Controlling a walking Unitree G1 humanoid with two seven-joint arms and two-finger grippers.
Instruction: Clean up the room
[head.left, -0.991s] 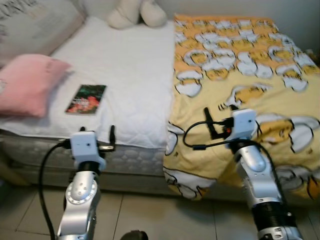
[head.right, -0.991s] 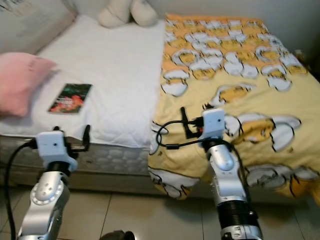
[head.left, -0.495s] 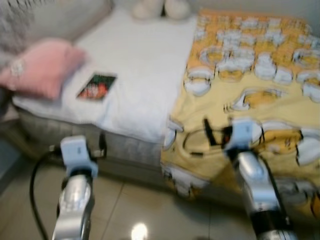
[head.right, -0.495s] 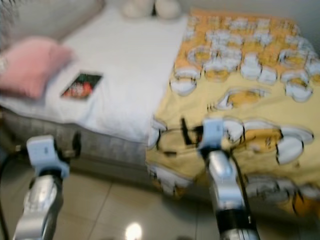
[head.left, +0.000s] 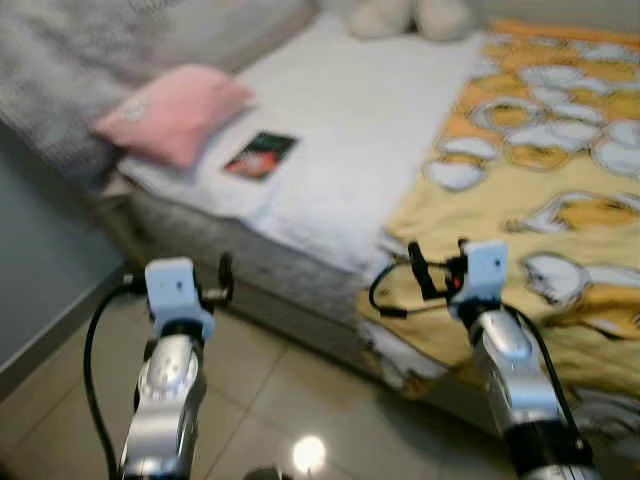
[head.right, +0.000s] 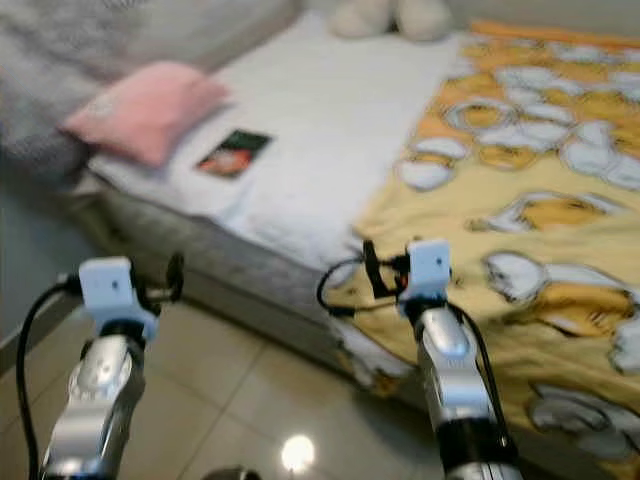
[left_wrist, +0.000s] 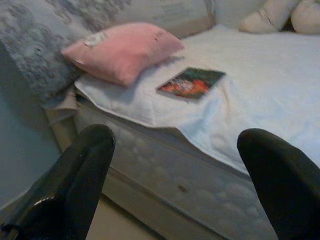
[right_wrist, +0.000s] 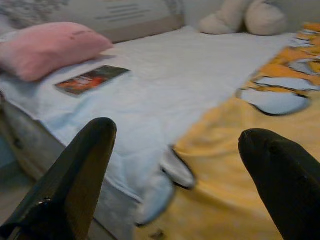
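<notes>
A bed (head.left: 340, 160) with a white sheet stands ahead, seen at a slant, with tiled floor (head.left: 270, 400) in front. On it lie one book (head.left: 261, 155), one pink pillow (head.left: 176, 110), and one yellow blanket (head.left: 540, 200) printed with white cartoon shapes over the right half. Two pale plush shapes (head.left: 412, 16) sit at the far end.

The book lies flat on the sheet near the bed's left edge, just beside the pink pillow. Its long axis runs from the near edge toward the far end of the bed, slightly angled right.

Two arms reach forward over the floor, short of the bed. The left tool (left_wrist: 175, 175) is released, fingers spread wide, holding nothing. The right tool (right_wrist: 175, 175) is likewise spread and empty, before the blanket's edge.
</notes>
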